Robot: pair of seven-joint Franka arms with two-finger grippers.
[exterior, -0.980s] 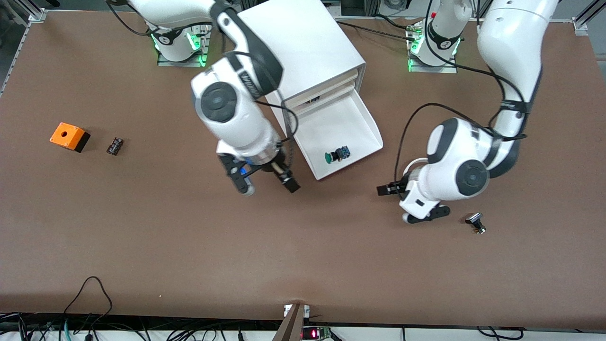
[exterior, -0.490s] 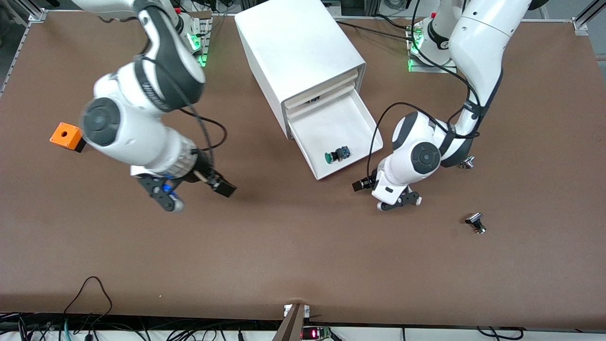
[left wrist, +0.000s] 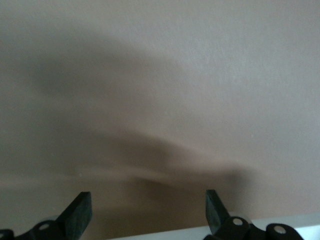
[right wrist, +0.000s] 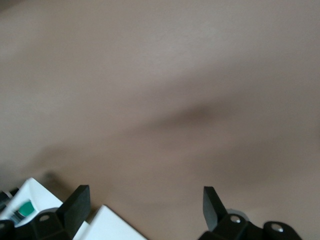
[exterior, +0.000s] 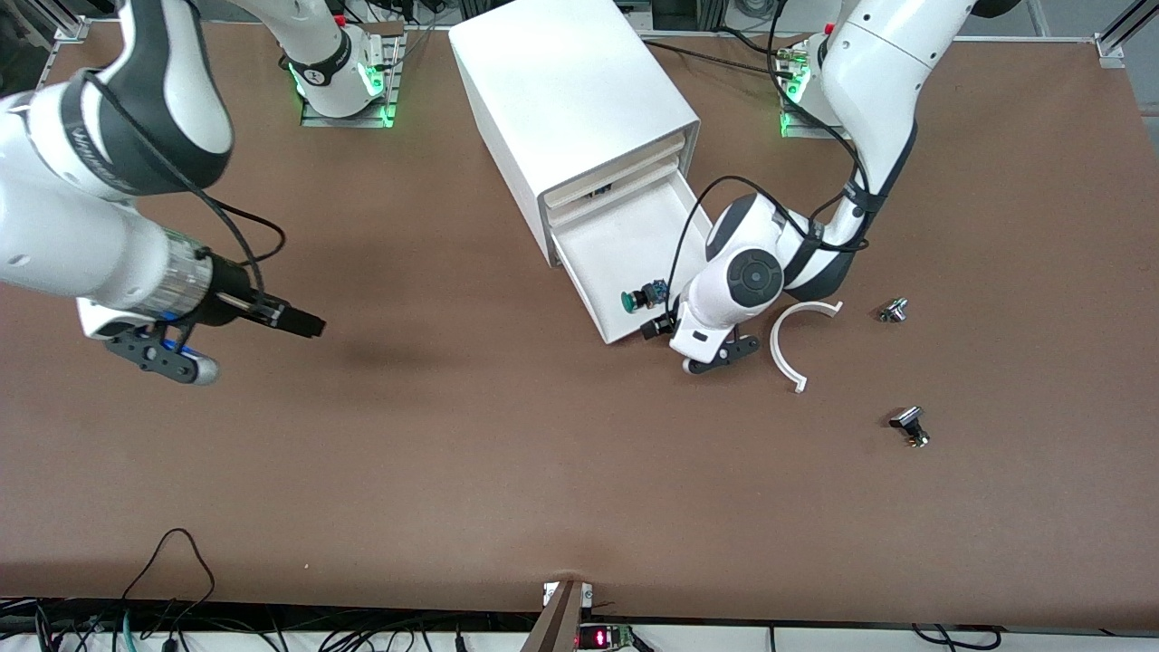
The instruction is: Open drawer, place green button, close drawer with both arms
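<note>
The cabinet (exterior: 570,91) stands mid-table with its bottom drawer (exterior: 625,240) pulled open. The green-capped button (exterior: 644,298) lies in the drawer near its front wall. My left gripper (exterior: 720,355) is low, at the middle of the drawer's front wall, open and empty. Its wrist view (left wrist: 146,196) shows bare table and a white edge. My right gripper (exterior: 167,355) is over bare table toward the right arm's end, open and empty. Its wrist view (right wrist: 145,191) shows a white drawer corner (right wrist: 107,225) and a bit of the green cap (right wrist: 22,207).
A white curved strip (exterior: 797,340) lies on the table beside the left arm. A silvery metal part (exterior: 895,311) and a black-capped button (exterior: 908,424) lie toward the left arm's end. Cables run along the table edge nearest the front camera.
My right arm swung away from the drawer toward its own end of the table. My left gripper moved in to the middle of the drawer's front wall, uncovering the white curved strip.
</note>
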